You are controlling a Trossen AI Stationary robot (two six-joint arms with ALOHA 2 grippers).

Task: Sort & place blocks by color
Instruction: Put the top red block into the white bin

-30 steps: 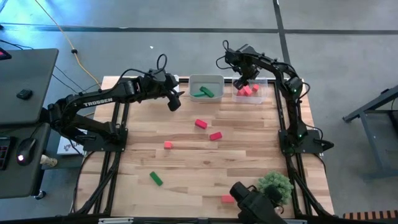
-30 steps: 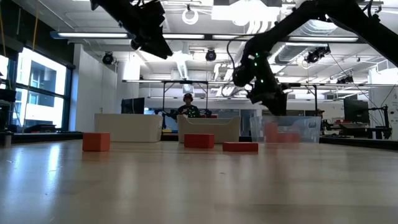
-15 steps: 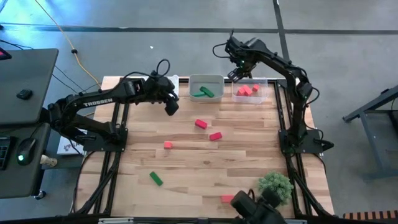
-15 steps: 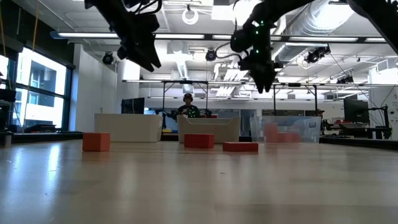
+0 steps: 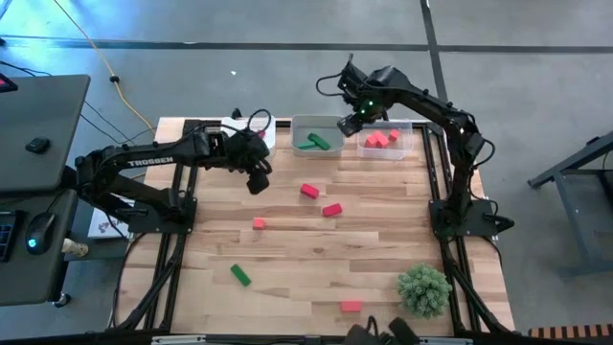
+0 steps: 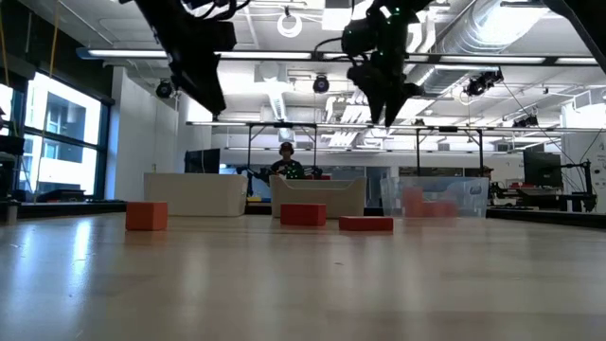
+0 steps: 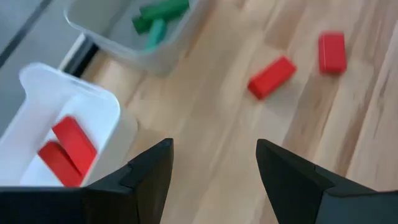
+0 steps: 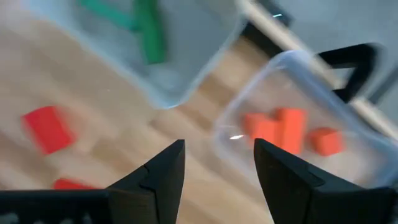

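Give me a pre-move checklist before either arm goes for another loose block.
1. Left gripper open and empty: ok.
2. Right gripper open and empty: ok.
3. Loose blocks left on the table: ok, three crimson blocks lie apart mid-table.
4. Green block clear of neighbours: ok.
5. Green bin holds only green: ok.
6. Block clear of the plant: ok, apart from it.

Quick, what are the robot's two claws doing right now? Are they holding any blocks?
Left gripper: open, holding nothing, above the wooden table.
Right gripper: open, holding nothing, above the clear plastic bins.
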